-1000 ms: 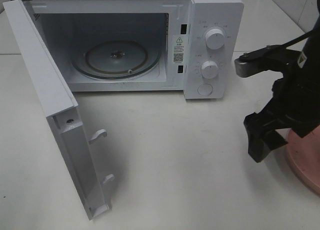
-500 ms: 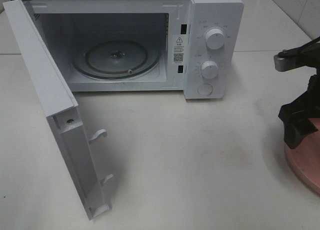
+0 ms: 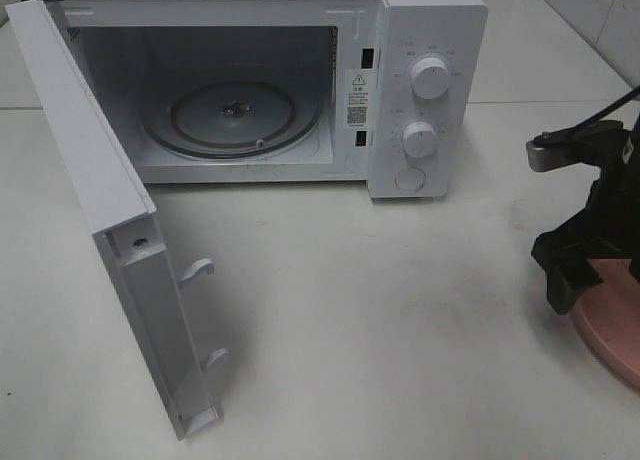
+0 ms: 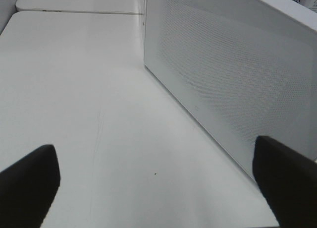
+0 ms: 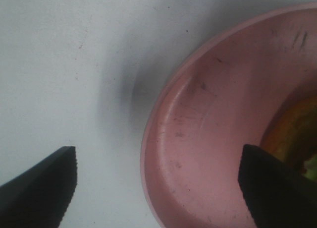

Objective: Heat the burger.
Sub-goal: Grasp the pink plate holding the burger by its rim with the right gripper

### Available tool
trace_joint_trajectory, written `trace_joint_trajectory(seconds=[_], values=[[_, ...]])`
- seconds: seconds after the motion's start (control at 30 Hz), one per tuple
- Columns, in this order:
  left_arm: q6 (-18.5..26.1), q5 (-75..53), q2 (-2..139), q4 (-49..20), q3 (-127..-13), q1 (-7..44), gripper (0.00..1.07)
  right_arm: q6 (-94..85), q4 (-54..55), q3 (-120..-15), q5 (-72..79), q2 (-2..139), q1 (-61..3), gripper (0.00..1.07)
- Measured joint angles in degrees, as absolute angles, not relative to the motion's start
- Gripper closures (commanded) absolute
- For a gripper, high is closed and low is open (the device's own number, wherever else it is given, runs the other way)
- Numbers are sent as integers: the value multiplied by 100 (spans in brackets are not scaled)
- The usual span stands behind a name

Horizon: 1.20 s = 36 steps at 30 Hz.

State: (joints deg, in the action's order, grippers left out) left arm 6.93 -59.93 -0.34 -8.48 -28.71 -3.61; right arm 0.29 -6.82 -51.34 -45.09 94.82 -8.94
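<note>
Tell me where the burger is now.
The burger shows as a sliver in the right wrist view, on the pink plate. That plate lies far right in the exterior high view, right of the microwave, under the right gripper.

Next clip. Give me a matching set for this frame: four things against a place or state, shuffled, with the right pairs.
Things
1. microwave door
2. glass turntable
3. pink plate
4. right tool

Place or state
A. open, above the plate's rim
B. swung open towards the left of the high view
C. inside the microwave, nothing on it
D. cut off by the right edge of the high view, with the burger on it

Pairs: 1-B, 2-C, 3-D, 4-A
</note>
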Motion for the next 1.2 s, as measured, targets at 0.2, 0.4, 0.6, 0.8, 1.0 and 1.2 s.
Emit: trace_joint_trajectory(seconds=[0.2, 0.4, 0.6, 0.8, 1.0, 1.2], values=[[693, -5993, -34, -848, -2871, -361, 9, 143, -699, -4847, -4102, 9775, -894, 24], [693, -5993, -34, -848, -2871, -361, 9, 246, -796, -4761, -3879, 10055, -859, 25], [693, -5993, -34, -848, -2871, -361, 9, 286, -871, -4761, -3655, 10107, -705, 26], [693, -5993, -34, -848, -2871, -361, 9, 286, -859, -4624, -3466, 10330, -699, 27], [693, -5993, -34, -848, -2871, -361, 9, 286, -859, -4532, -3277, 10330, -699, 28], [693, -5993, -34, -848, -2871, -361, 9, 286, -900, -4521, -3197, 10330, -699, 36]])
